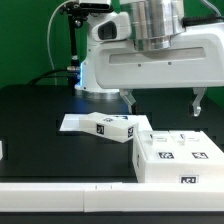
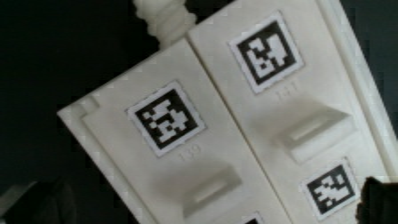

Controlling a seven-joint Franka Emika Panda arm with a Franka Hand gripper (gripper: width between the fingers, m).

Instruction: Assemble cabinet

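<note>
My two-finger gripper (image 1: 164,103) hangs over the big white plastic cabinet box (image 1: 176,158), fingers (image 1: 130,98) spread wide.
I hold nothing. The box, with its black-and-white square tags, sits on the black table (image 1: 40,120) right under me. A smaller white block (image 1: 110,127) with tags lies just beside it, toward the exterior view's left. I think my fingers are so far apart because they must fit around a small part of the box, such as a handle on its top.

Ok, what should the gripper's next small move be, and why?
Probably a straight descent toward the large cabinet box. The gripper hangs open above it, holding nothing, and the wrist view is filled by that box's tagged top, so it seems roughly lined up but has not yet begun a grasp.
</note>
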